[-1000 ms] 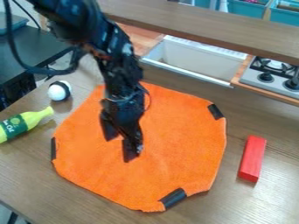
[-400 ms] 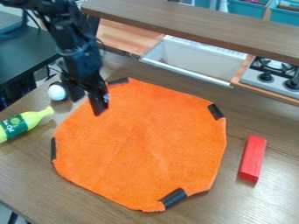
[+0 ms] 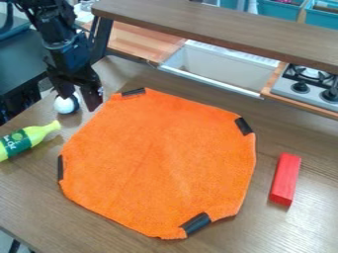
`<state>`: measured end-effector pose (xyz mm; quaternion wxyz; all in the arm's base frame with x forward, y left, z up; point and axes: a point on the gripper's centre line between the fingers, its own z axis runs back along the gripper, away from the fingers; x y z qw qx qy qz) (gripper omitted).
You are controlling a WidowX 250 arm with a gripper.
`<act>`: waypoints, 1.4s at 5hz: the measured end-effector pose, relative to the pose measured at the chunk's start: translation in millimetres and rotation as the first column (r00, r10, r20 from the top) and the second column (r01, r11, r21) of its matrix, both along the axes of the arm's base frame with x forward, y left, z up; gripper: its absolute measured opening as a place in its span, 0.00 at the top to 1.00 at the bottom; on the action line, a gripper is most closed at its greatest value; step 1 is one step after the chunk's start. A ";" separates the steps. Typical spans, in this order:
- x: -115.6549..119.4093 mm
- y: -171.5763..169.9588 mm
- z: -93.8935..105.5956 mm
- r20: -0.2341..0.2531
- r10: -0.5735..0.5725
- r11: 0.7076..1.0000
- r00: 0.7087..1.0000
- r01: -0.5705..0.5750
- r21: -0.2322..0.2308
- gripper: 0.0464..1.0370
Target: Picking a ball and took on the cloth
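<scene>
At the upper left of the view, the black gripper [image 3: 80,101] hangs pointing down, its two fingers spread apart. The white ball with a black band [image 3: 65,104] rests on the table, just below the left finger and partly covered by it; whether they touch I cannot tell. Nothing is held between the fingers. The orange cloth [image 3: 158,163] lies flat across the middle of the table, with black strips at its edges, to the right of the ball and the gripper.
A yellow-green bottle [image 3: 29,140] lies at the left edge, below the ball. On the right a red block [image 3: 285,179] rests beside the cloth. Behind are a white sink [image 3: 218,68], a stove [image 3: 307,84] and a raised wooden shelf [image 3: 224,30].
From over the cloth, the gripper has moved up and left to the ball. The cloth, bottle and red block have stayed where they were.
</scene>
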<state>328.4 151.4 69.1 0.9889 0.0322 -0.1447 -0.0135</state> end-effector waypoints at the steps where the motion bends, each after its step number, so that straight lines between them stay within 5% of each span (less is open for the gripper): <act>1: 9.1 19.1 -3.5 0.031 0.045 0.997 0.998 -0.047 0.068 0.04; 4: 33.1 62.5 -30.6 -0.016 0.154 0.984 0.988 -0.152 0.092 0.04; 7: 39.4 88.7 -54.7 -0.070 0.225 0.974 0.972 -0.221 0.060 0.04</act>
